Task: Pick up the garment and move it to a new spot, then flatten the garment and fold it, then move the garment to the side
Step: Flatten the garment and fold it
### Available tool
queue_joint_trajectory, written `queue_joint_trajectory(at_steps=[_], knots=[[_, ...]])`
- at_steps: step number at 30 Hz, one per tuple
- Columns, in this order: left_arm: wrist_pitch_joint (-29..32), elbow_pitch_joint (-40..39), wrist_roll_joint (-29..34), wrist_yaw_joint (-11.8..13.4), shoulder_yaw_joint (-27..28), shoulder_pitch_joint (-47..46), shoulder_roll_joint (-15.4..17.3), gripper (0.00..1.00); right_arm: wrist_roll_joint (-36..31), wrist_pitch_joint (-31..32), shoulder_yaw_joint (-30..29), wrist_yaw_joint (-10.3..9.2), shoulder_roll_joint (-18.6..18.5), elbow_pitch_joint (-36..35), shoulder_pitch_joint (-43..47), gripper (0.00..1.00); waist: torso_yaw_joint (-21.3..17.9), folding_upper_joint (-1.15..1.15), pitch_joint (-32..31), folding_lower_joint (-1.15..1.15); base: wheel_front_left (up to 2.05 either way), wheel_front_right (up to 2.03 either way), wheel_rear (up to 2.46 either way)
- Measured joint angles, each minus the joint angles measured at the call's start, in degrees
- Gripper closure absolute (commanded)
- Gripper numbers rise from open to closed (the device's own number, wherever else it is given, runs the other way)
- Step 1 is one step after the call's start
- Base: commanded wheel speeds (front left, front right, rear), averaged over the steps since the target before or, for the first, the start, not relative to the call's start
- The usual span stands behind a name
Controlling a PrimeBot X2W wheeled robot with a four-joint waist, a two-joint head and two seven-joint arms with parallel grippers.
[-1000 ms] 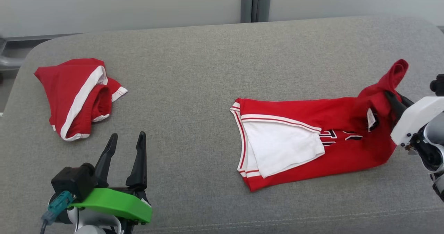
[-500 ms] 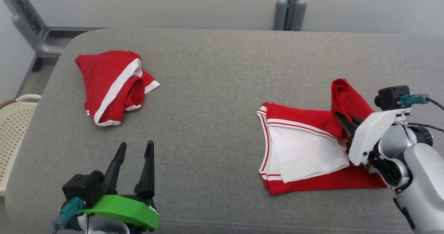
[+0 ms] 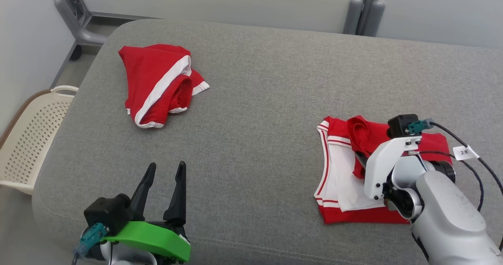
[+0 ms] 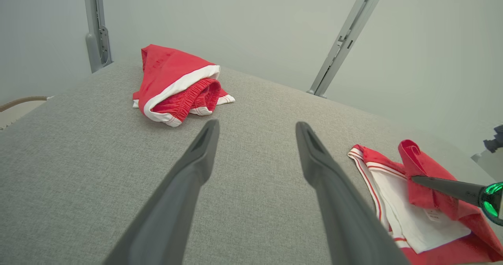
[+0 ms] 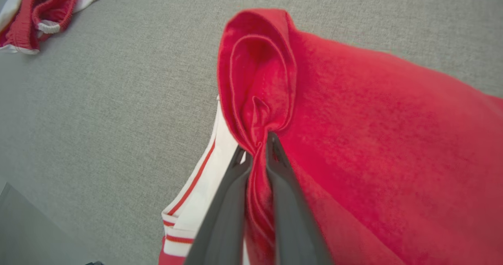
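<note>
1. At your far left, a cream basket (image 3: 27,139) with a perforated wall stands beside the gray cushion (image 3: 255,100), lower than the cushion's top.
2. On the far left part of the cushion lie crumpled red shorts (image 3: 157,80) with a white band. They are well apart from everything else.
3. Your left gripper (image 3: 166,164) hangs over the near edge of the cushion. Its fingers are spread wide with nothing between them, and they point roughly toward the shorts.
4. The garment (image 3: 342,186), a red jersey with a white panel and striped trim, sits on the right part of the cushion. It is partly folded, with its trimmed edge facing the middle of the cushion.
5. Your right gripper (image 5: 255,147) is pinched tight on a bunched red fold of the garment. The cloth loops out past the fingertips. The held fold is raised over the white panel, while the rest of the garment lies on the cushion.
</note>
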Motion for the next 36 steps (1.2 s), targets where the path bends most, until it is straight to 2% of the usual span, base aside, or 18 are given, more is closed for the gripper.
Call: queue_joint_trajectory(at_steps=[8, 9, 10, 12, 14, 20, 27, 30, 31, 36], knots=[[-0.07, 0.84, 0.0, -0.56, -0.62, -0.71, -0.54, 0.0, -2.64, -3.0, 0.09, 0.0, 3.55, 8.8, -3.08, 1.0, 0.77, 0.0, 0.31, 0.0, 0.0, 0.0, 0.0], [-0.07, 0.94, 0.0, -0.58, -0.69, -0.74, -0.58, 0.0, -2.88, -3.44, 0.14, 0.0, 3.99, 9.96, -3.55, 0.99, 0.79, 0.0, 0.31, 0.0, 0.0, 0.0, 0.0], [-0.07, 1.07, 0.0, -0.65, -0.74, -0.76, -0.64, 0.0, -3.1, -3.83, 0.16, 0.0, 4.42, 10.95, -3.93, 0.93, 0.79, 0.0, 0.3, 0.0, 0.0, 0.0, 0.0], [-0.04, 1.35, 0.0, -0.79, -0.89, -0.79, -0.66, 0.0, -3.77, -4.56, 0.2, 0.0, 5.12, 13.14, -4.74, 0.59, 0.74, 0.0, 0.27, 0.0, 0.0, 0.0, 0.0], [0.01, 1.56, -0.01, -1.02, -1.03, -0.83, -0.67, 0.0, -4.35, -5.46, 0.19, 0.0, 5.73, 15.03, -5.55, 0.0, 0.6, 0.0, 0.17, 0.0, 0.0, 0.0, 0.0], [0.13, 1.85, -0.19, -1.05, -1.16, -0.81, -0.53, 0.0, -4.11, -8.03, 2.32, 0.01, 7.49, 16.58, -7.58, 0.0, -0.54, 0.0, -0.33, 0.0, 0.0, 0.0, 0.0], [0.29, 1.42, -0.36, -0.69, -1.15, -0.51, -0.07, 0.0, -0.79, -9.87, 4.52, 0.01, 6.88, 11.96, -10.6, 0.0, -3.44, 0.0, -1.18, 0.0, 0.0, 0.0, 0.0], [0.52, 0.89, -0.3, -0.49, -1.41, -0.44, 0.0, 0.0, 0.25, -10.54, 4.42, 0.01, 4.25, 9.4, -11.23, 0.0, -4.97, 0.0, -1.52, 0.0, 0.0, 0.0, 0.0], [0.6, 0.59, -0.04, -0.45, -1.68, -0.44, 0.01, 0.0, 0.8, -11.05, 3.96, 0.01, 1.81, 7.86, -11.26, 0.0, -5.99, 0.0, -1.7, 0.0, 0.0, 0.0, 0.0], [1.03, 0.13, 0.11, -0.23, -2.6, -0.41, -0.21, 0.0, 2.46, -11.61, 0.69, 0.01, -4.64, 5.79, -9.05, 0.0, -8.38, 0.0, -1.96, 0.0, 0.0, 0.0, 0.0]])
